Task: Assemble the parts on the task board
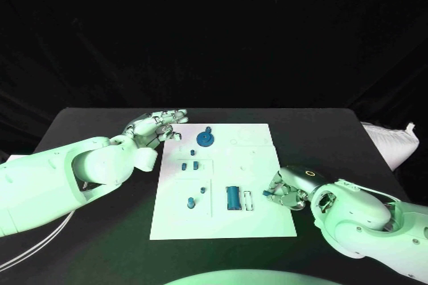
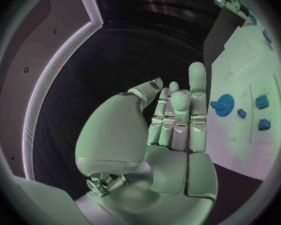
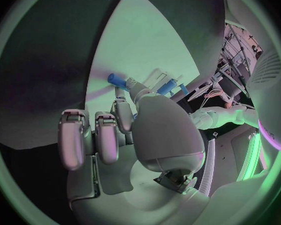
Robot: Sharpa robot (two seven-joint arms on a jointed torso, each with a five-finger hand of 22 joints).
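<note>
Right hand [image 1: 287, 191] seemingly pinches a small blue part [image 3: 116, 78] at the task board's [image 1: 258, 143] edge; left hand [image 1: 159, 127] released.

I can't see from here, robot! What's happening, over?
Left hand open, beside the white board. Right hand pinching a small blue piece at the board's right edge. Blue gear on the board. Nothing in the way.

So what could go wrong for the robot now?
The right hand pinches a small blue part just by its fingertips, so it might slip and fall onto the task board. It is also close to the long blue part, which it could bump. The left hand, open, hovers beside the blue gear and might nudge it.
</note>
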